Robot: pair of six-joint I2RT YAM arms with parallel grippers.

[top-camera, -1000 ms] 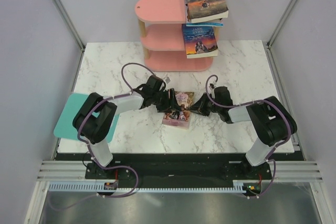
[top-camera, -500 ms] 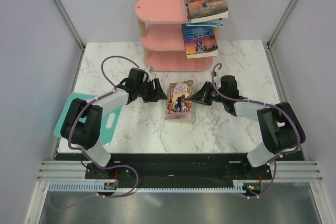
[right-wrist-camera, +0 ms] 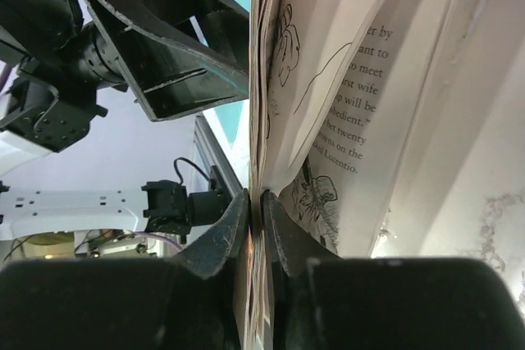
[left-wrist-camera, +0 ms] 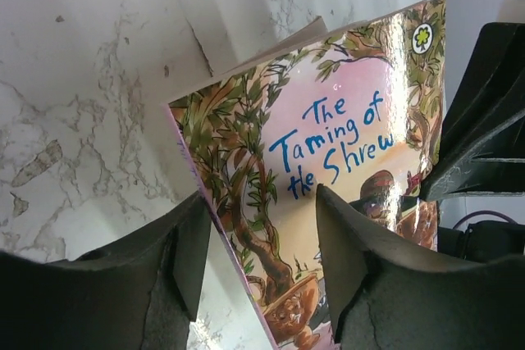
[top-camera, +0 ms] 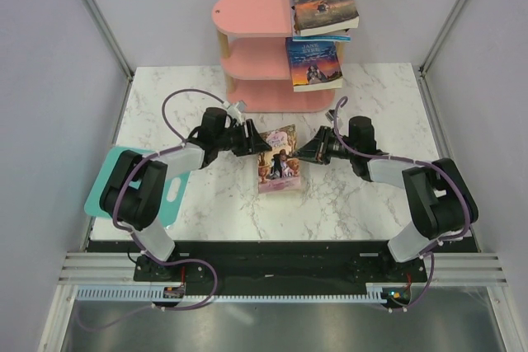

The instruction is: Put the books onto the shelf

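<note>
A light picture-covered book, "The Taming of the Shrew" [top-camera: 279, 169], sits on the marble table between both grippers, its right side raised. My right gripper [top-camera: 305, 154] is shut on that page edge [right-wrist-camera: 256, 219], and loose pages [right-wrist-camera: 353, 120] fan out. My left gripper [top-camera: 261, 146] stands open astride the book's spine edge [left-wrist-camera: 258, 260], one finger [left-wrist-camera: 184, 256] under and one [left-wrist-camera: 361, 268] over the cover [left-wrist-camera: 328, 145]. The pink shelf [top-camera: 256, 51] stands at the back, with "A Tale of Two Cities" [top-camera: 323, 2] on its top board and "Jane Eyre" [top-camera: 313, 63] below.
A flat teal board [top-camera: 103, 183] hangs over the table's left edge beside the left arm. Frame posts and grey walls close in the table on both sides and at the back.
Both arms have reached farther from the near edge. The left gripper drew off the book to the left, then came back to its spine edge and narrowed a little. The right gripper kept its hold.
</note>
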